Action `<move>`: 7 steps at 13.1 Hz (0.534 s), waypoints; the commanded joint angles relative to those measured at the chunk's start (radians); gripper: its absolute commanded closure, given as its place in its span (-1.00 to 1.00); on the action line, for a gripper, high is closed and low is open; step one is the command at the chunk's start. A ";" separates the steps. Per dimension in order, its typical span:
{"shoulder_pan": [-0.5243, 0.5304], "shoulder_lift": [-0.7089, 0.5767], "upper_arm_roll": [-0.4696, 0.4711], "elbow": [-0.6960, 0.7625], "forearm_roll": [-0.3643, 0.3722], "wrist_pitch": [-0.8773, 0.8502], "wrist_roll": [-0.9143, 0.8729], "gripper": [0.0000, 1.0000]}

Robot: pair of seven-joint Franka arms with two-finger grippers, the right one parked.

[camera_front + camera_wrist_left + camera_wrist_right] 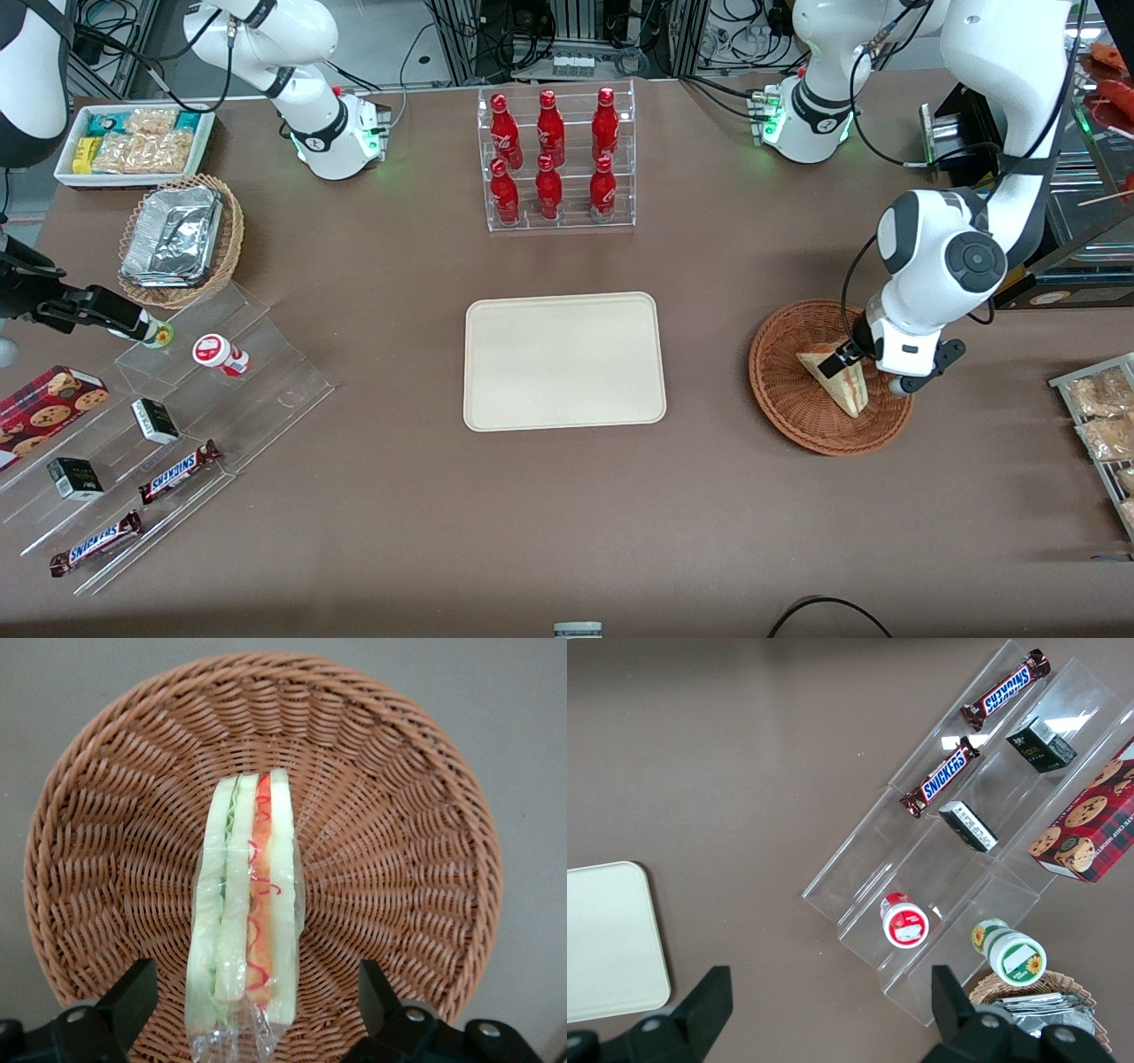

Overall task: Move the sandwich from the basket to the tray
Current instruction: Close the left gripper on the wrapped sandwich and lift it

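My end effector (252, 1010) is over the basket (788, 394), fingers (128, 997) spread wide, one on each side of the sandwich (248, 921) and touching neither face. The sandwich stands on edge in its clear wrap, filling upward, so its flat bread faces meet my pads squarely. The basket sits toward the working arm's end of the worktop; the tray (564, 361) lies mid-worktop, bare. Judgement: lowering comes next.
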 commanded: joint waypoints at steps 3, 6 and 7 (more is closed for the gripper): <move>-0.002 0.045 0.000 0.000 0.008 0.003 -0.024 -1.00; -0.002 0.041 0.000 -0.001 0.010 0.003 -0.026 0.93; -0.002 0.038 0.000 -0.001 0.010 0.000 -0.024 1.00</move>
